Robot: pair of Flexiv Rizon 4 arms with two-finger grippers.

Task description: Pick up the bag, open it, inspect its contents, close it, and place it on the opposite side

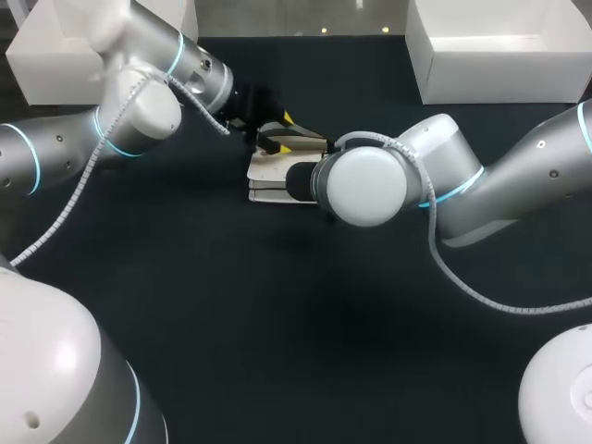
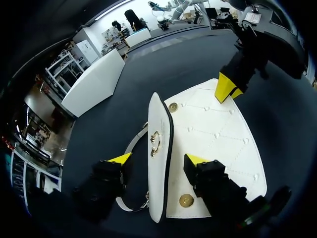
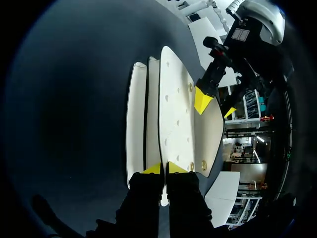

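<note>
A white quilted bag (image 1: pixel 274 174) lies flat in the middle of the dark table. Its flap (image 2: pixel 213 139) is folded open, showing brass snaps on the quilted body, and stands on edge with its gold clasp. My left gripper (image 2: pixel 158 159) is open and straddles the flap, one finger by the strap (image 2: pixel 132 144), the other over the body. In the head view it sits at the bag's far side (image 1: pixel 287 134). My right gripper (image 3: pixel 164 168) is shut on the body's edge. The left wrist view shows this gripper (image 2: pixel 228 88) at the body's far rim. In the head view its wrist (image 1: pixel 365 185) hides it.
Two white boxes stand at the back of the table, one at the left (image 1: pixel 55 55) and one at the right (image 1: pixel 499 55). Dark tabletop (image 1: pixel 296 333) spreads out in front of the bag, between my two arms.
</note>
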